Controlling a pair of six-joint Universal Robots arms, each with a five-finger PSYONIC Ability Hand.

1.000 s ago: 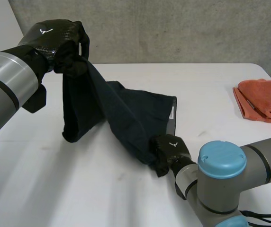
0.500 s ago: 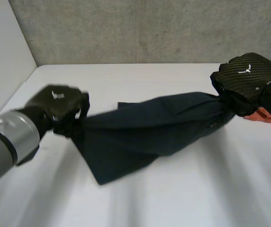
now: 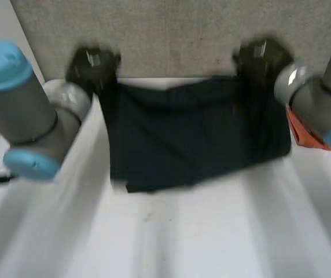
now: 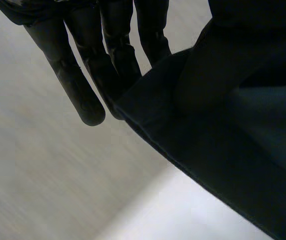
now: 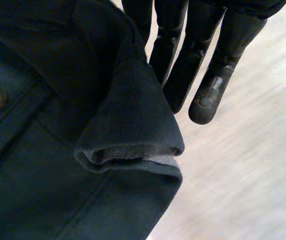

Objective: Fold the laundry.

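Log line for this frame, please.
dark shirt: held up, spread wide | left robot hand: pinching one upper corner | right robot hand: pinching other upper corner | orange cloth: on table

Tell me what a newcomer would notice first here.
A dark shirt is spread wide between the left hand and the right hand, each gripping an upper corner, over the far side of the white table. An orange cloth lies at the table's right side.
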